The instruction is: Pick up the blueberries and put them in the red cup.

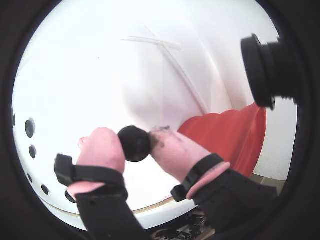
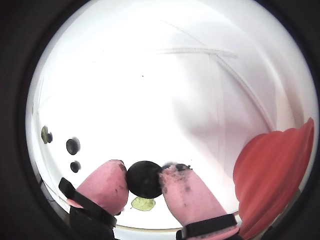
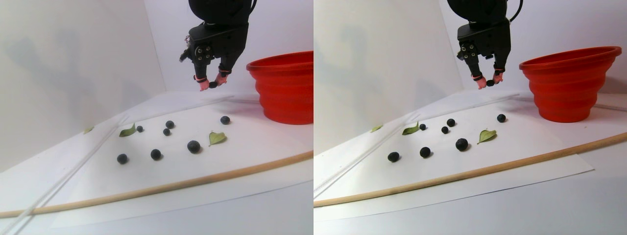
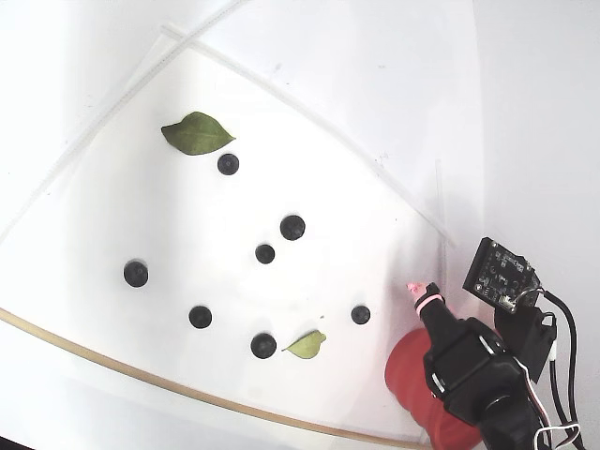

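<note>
**Pincer holds one berry, short of the cup**

Pincer (image 1: 136, 144) is clenched on a single dark berry (image 1: 134, 143) between its pink fingertips (image 2: 107, 182), raised well above the worktop (image 3: 254, 147). In the stereo pair view the red cup (image 3: 286, 88) stands just to the right. Seven blueberries (image 4: 292, 227) lie on the white sheet among green leaves (image 4: 197, 133). To do this well, I judge, carry the berry fully over the rim before letting go.

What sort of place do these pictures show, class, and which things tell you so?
Probably a staged tabletop test area, not a kitchen: white paper sheet under plain white walls, blueberries and leaves scattered on it, a red cup, and the gripper holding one berry.
</note>
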Controlling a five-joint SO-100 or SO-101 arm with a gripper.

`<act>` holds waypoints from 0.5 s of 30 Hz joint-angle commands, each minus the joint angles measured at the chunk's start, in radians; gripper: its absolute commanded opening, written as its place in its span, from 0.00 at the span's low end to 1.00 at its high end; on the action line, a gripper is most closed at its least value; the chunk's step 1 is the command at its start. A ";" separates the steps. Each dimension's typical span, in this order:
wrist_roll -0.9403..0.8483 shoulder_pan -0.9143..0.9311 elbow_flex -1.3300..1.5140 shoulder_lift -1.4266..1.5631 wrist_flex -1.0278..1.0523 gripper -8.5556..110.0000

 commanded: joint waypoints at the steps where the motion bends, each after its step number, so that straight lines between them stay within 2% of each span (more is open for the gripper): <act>1: -0.012 0.011 -0.006 0.129 0.005 0.17; 15: -0.025 0.043 0.017 0.262 0.092 0.17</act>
